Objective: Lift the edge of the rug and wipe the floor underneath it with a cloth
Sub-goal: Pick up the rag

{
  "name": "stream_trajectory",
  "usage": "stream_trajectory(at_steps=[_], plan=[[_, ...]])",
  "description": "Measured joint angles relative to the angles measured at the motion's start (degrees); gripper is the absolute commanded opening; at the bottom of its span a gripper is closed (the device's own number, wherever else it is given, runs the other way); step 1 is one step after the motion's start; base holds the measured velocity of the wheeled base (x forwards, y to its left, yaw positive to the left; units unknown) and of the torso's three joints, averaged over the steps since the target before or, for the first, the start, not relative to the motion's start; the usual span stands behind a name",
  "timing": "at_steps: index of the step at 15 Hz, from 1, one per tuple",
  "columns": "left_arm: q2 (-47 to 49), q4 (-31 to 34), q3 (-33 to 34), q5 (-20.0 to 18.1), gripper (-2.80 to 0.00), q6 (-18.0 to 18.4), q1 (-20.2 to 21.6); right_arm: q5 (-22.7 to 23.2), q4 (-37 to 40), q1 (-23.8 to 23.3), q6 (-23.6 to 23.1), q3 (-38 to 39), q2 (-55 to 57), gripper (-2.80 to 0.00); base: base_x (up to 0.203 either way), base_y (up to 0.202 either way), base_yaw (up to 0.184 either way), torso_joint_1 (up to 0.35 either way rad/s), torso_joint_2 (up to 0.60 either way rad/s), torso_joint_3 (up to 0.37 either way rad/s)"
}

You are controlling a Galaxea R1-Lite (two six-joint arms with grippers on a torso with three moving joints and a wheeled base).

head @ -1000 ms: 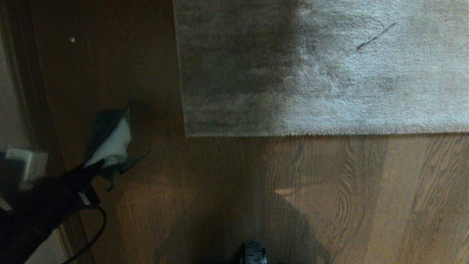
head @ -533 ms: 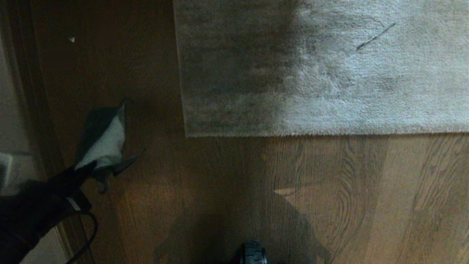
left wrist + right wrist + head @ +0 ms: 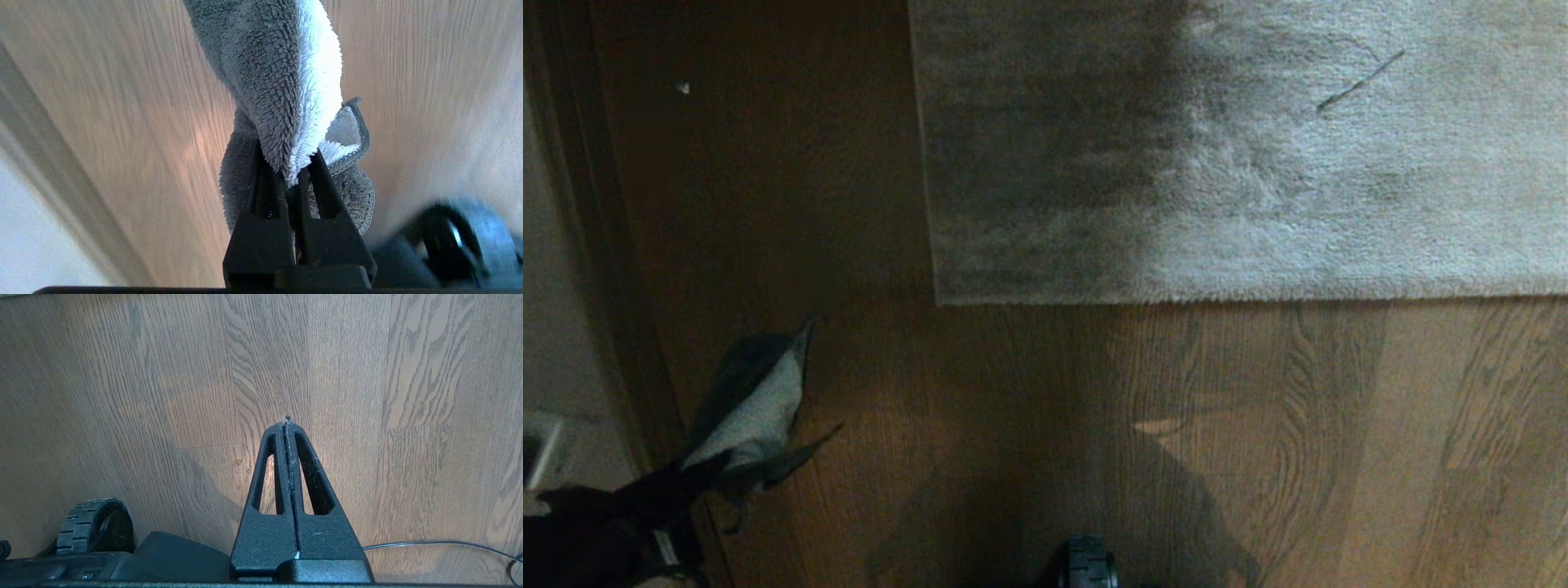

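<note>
Head view: left gripper (image 3: 698, 474), jaws clamped on the cloth (image 3: 756, 408), has seemingly drawn back from the rug edge (image 3: 1176, 298).

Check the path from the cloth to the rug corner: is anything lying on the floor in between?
Nothing visible. The left gripper, shut on the cloth, is at the head view's lower left. Only bare floor lies between it and the rug corner. The rug lies flat, not yet lifted.
</note>
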Motion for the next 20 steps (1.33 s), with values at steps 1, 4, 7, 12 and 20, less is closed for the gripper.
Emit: stream_trajectory(at_steps=[1,4,7,12,20], plan=[[-2.3,4.1,0.0,0.0,-2.8,0.0,-0.1,0.0,0.0,0.0,0.0,0.0,0.0,-2.8,0.0,0.0,0.0,0.0,0.0,0.0],[-8.4,14.8,0.0,0.2,-2.8,-0.1,-1.6,0.0,0.0,0.0,0.0,0.0,0.0,-2.8,0.0,0.0,0.0,0.0,0.0,0.0],[-14.6,22.5,0.0,0.2,-2.8,-0.2,-1.8,0.0,0.0,0.0,0.0,0.0,0.0,-2.8,0.0,0.0,0.0,0.0,0.0,0.0],[-27.7,34.4,0.1,0.5,-2.8,-0.2,-0.7,0.0,0.0,0.0,0.0,0.0,0.0,-2.8,0.0,0.0,0.0,0.0,0.0,0.0],[-47.3,47.2,0.0,4.4,-2.8,-0.4,-1.1,0.0,0.0,0.0,0.0,0.0,0.0,-2.8,0.0,0.0,0.0,0.0,0.0,0.0]])
